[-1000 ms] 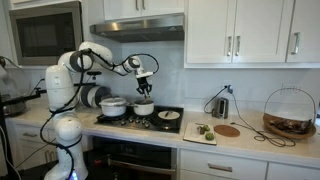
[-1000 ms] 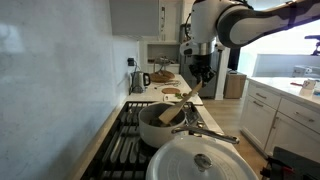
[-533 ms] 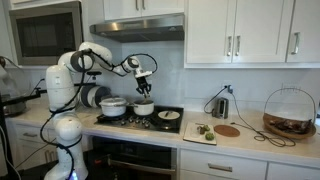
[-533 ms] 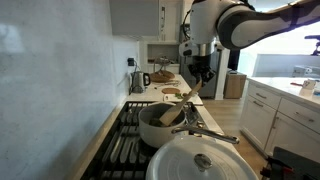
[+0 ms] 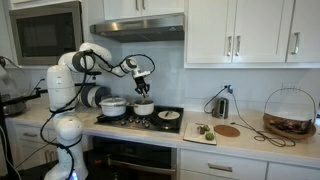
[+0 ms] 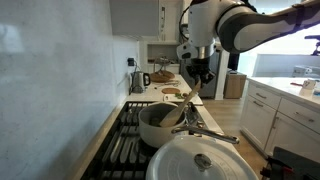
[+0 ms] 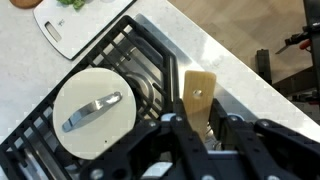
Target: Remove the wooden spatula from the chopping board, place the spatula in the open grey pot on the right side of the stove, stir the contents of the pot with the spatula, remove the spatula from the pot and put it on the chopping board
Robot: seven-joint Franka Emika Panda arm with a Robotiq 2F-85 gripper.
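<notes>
— What hangs up high in an exterior view?
— A microwave (image 5: 45,32) at one end; a range hood (image 5: 137,30) next to it; white cabinets (image 5: 235,35) beyond.
— And on the counter (image 5: 250,142)?
— A metal kettle (image 5: 221,106) by the wall; a round wooden trivet (image 5: 228,130) near it; a wire basket (image 5: 289,112) further along.
— Cookware?
— A tall silvery-white pot (image 5: 113,106); a large white lid (image 6: 203,160) in the foreground; in the wrist view, a round pale lid (image 7: 95,112) with a metal handle.

Wrist view: spatula (image 7: 198,95) lower handle hidden behind gripper (image 7: 205,130). Chopping board (image 7: 85,25) cut off by top edge. Grey pot (image 6: 158,128) wall hides contents. White lid (image 6: 200,160) clear of bottom edge.
</notes>
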